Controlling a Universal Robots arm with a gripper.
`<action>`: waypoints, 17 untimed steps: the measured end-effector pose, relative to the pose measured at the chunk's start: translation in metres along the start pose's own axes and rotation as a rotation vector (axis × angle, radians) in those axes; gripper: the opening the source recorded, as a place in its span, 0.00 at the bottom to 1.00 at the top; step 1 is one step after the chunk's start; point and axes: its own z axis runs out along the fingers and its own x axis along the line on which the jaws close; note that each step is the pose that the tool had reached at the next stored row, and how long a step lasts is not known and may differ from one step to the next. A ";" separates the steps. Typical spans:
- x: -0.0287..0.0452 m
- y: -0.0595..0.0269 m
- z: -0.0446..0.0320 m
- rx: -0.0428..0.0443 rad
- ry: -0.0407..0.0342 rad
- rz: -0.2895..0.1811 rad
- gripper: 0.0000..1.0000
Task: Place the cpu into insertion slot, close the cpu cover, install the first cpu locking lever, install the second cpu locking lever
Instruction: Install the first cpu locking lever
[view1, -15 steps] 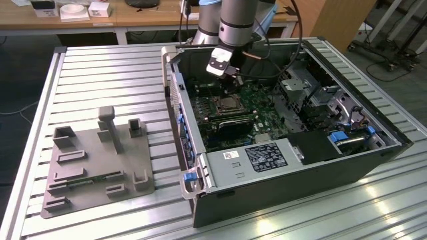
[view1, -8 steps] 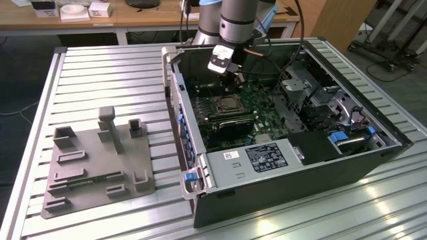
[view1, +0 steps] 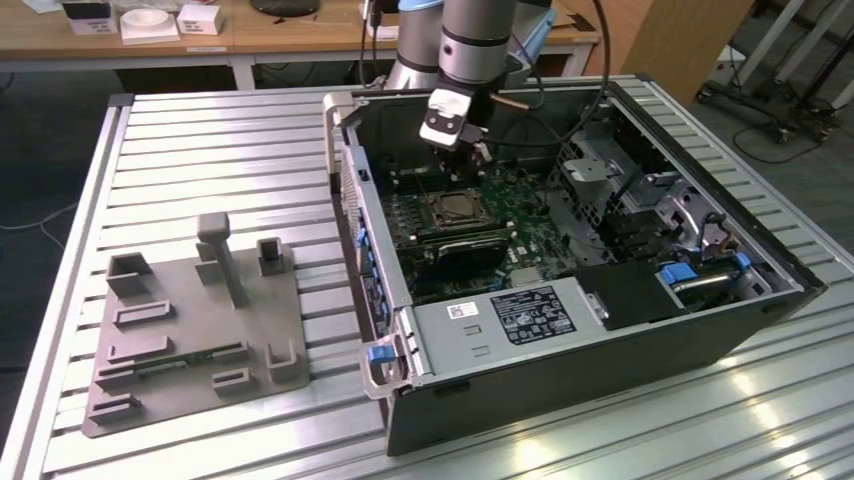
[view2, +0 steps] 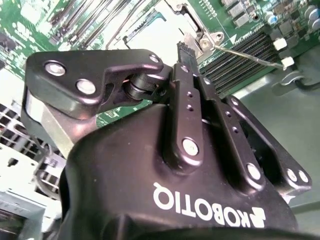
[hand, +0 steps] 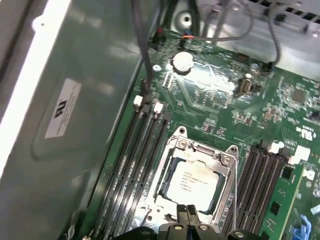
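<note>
Table (view1: 200, 150): ribbed silvery metal top.
Exterior view's left: flat grey fixture plate (view1: 187, 350) with upright posts, lying on the table.
Exterior view's right: open computer case (view1: 574, 390), near the fixture plate, not touching it.

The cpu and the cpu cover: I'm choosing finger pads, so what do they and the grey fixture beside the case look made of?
The cpu: its top looks like matte silvery metal with a dull, even sheen. The cpu cover: thin bright metal, probably stamped steel, with sharp glints along its edges. The grey fixture: uniform matte grey with no shine, likely plastic.
</note>
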 end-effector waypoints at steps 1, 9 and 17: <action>0.0000 0.0000 0.0000 -0.0007 0.0003 -0.018 0.10; 0.0000 0.0000 0.0000 -0.0059 0.0027 -0.163 0.10; 0.0000 0.0000 0.0000 -0.0104 0.0046 -0.291 0.10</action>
